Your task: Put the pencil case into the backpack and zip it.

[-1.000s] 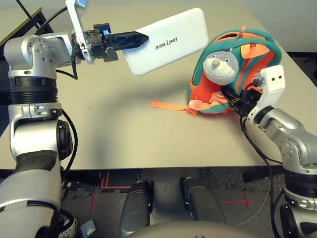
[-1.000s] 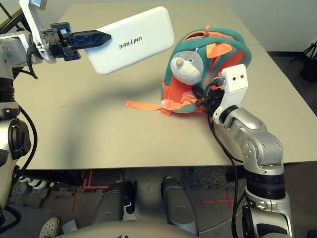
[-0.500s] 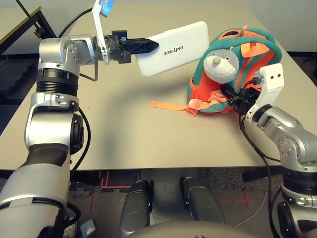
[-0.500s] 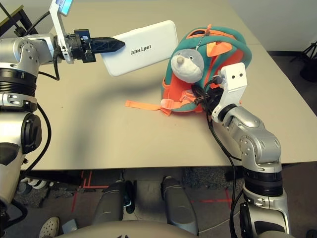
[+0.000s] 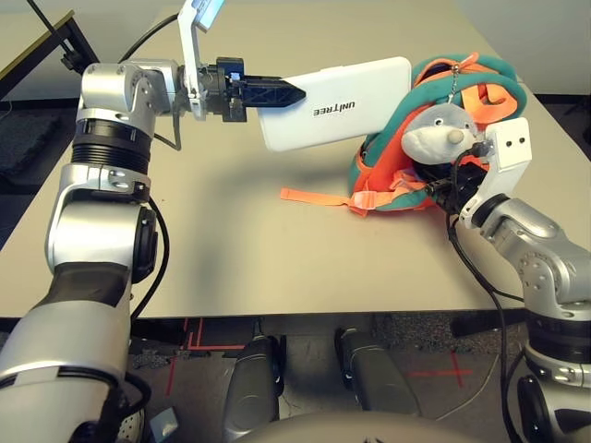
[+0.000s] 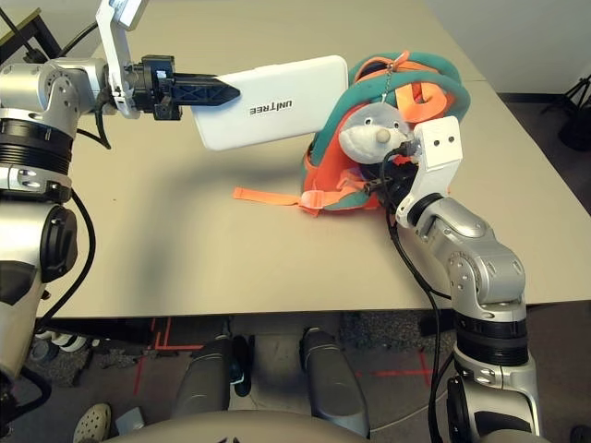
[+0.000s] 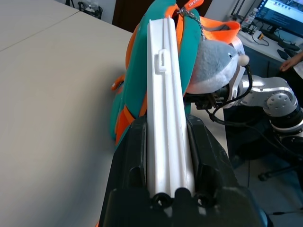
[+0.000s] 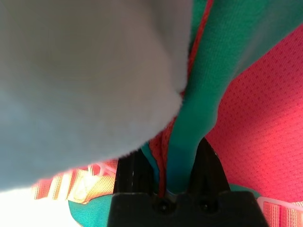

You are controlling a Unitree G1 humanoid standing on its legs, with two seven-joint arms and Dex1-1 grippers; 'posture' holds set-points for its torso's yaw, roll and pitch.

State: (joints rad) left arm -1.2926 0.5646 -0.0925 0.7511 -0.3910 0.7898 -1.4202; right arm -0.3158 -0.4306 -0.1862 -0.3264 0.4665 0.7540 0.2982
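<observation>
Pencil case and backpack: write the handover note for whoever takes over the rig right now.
Left pincer: shut on the pencil case, held in the air, its far end at the backpack's opening.
Right pincer: shut on the teal trim of the backpack, which sits on the table with its plush toy facing the robot.
Done: case picked up and brought to the bag.
Left: push the case inside, release it, close the zip.
</observation>
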